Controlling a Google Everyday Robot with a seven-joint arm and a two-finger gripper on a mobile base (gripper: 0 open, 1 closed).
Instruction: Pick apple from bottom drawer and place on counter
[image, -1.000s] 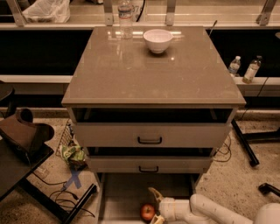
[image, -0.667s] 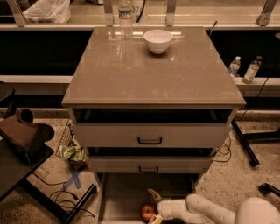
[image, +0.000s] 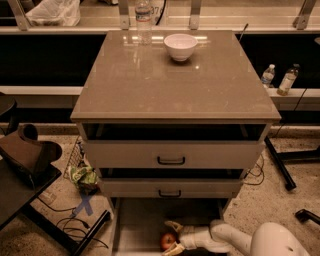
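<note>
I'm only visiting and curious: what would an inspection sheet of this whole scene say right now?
Surface: counter, the cabinet's glossy flat top.
Job's things: apple lies in the open bottom drawer, not yet on the counter.
Clutter: white bowl and water bottle stand at the counter's back.
Claw: claw is low in the bottom drawer, open, one finger either side of the apple.
Cables: loose cables on the floor left of the cabinet.
Surroundings: pair of bottles on the right ledge; plastic bag top left; green packet on the floor.
</note>
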